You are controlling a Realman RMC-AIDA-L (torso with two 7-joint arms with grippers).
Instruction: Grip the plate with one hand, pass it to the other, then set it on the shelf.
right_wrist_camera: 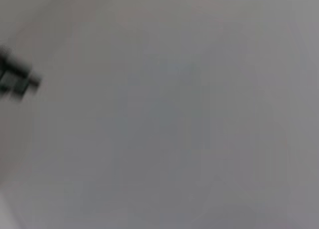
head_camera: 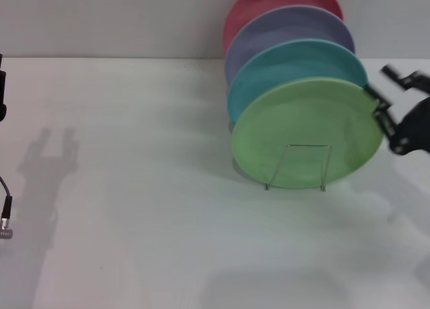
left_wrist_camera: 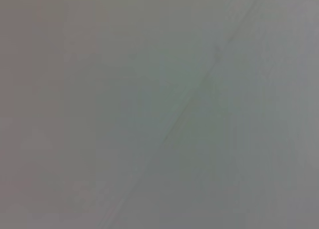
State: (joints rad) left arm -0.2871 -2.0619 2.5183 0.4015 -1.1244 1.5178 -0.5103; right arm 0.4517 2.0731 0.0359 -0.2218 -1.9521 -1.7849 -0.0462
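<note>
The light-green plate [head_camera: 306, 131] stands on edge in the front slot of the shelf [head_camera: 309, 146], whose thin wire loop shows in front of it. My right gripper [head_camera: 377, 80] is at the plate's right rim. It is open, one finger lying along the rim and the other spread away above it. The right wrist view shows only a blurred pale surface with a dark finger [right_wrist_camera: 17, 79] at one side. Only a dark sliver of my left gripper [head_camera: 2, 87] shows at the far left edge, well away from the plate.
Behind the green plate stand a turquoise plate [head_camera: 289, 64], a lavender plate [head_camera: 282, 30] and a red plate [head_camera: 269, 3], all on edge. The white table [head_camera: 134, 242] spreads out in front and to the left. A cable end [head_camera: 5, 222] hangs at the left edge.
</note>
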